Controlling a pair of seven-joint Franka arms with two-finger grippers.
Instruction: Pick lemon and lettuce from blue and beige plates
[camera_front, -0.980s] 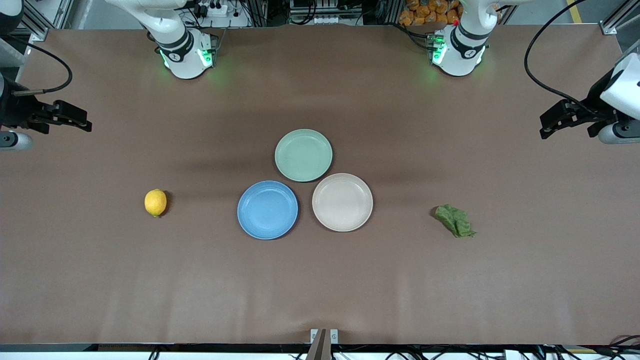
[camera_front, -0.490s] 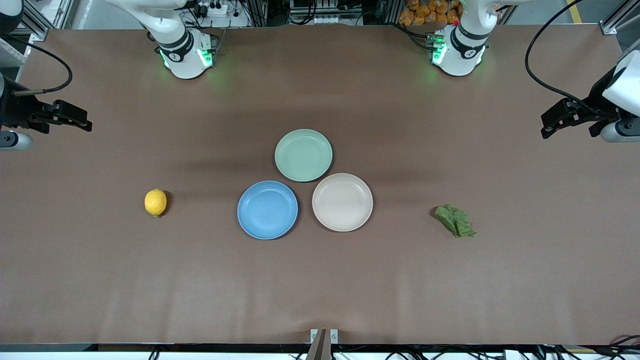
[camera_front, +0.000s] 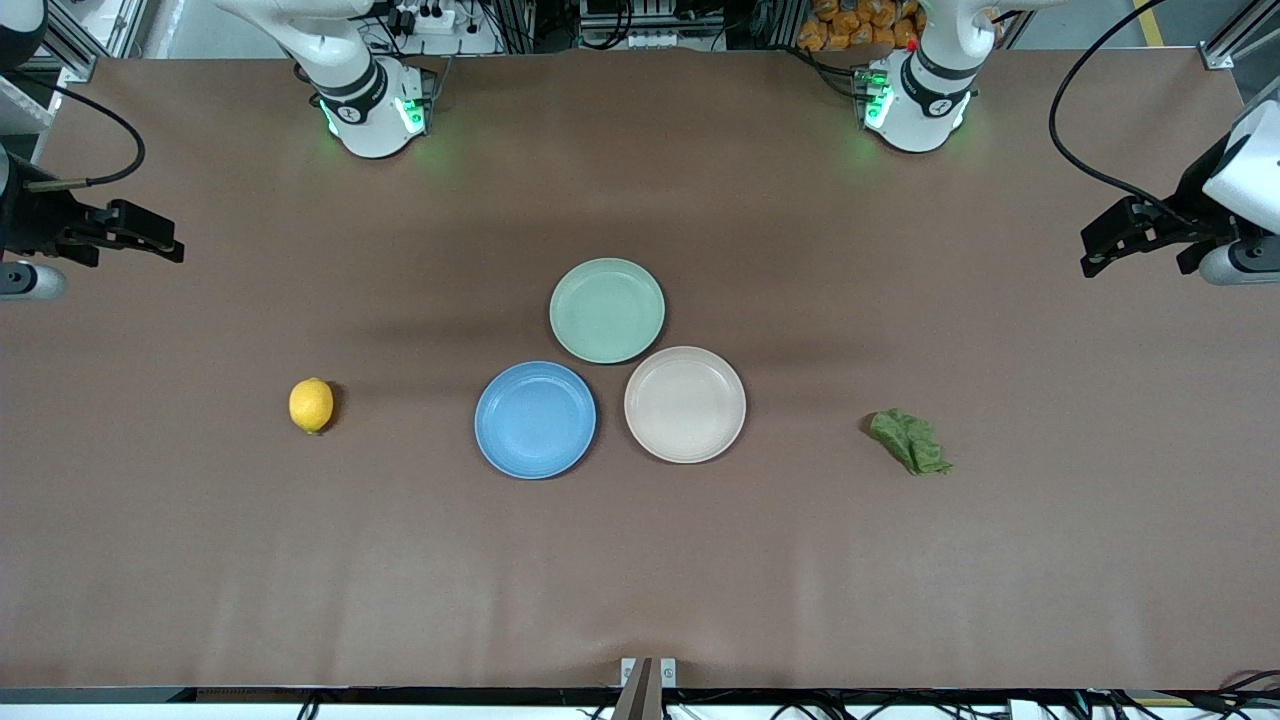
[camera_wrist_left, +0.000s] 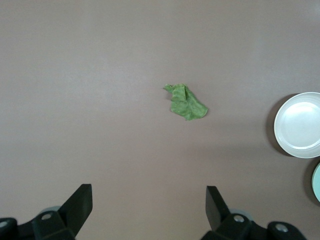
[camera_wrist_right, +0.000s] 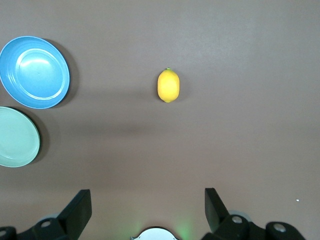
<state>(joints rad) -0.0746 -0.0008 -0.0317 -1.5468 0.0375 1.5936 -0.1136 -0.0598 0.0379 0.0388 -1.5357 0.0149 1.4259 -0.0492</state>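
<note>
Seen from above in the front view: brown table (camera_front: 640, 560) with three round plastic plates clustered at centre frame. Pale green plate (camera_front: 607, 310) uppermost, blue plate (camera_front: 535, 419) lower and toward the right arm's end, beige plate (camera_front: 685, 404) beside it toward the left arm's end; all three bare. Small oval yellow lemon (camera_front: 311, 405) lying on the cloth at middle left of the frame, well apart from the blue plate. Crumpled green lettuce leaf (camera_front: 911, 441) lying at middle right, well apart from the beige plate. So neither item sits on a plate, despite the task wording.

Right gripper (camera_front: 150, 241) at the far left edge of the frame, up over the table's end, fingers spread and empty. Left gripper (camera_front: 1108, 243) at the far right edge, likewise spread wide, grasping nothing.

Lemon likely firm, smooth, prone to rolling: best pinched across its narrow middle. Lettuce likely light, limp, easily torn: best taken at its bunched, raised fold.
</note>
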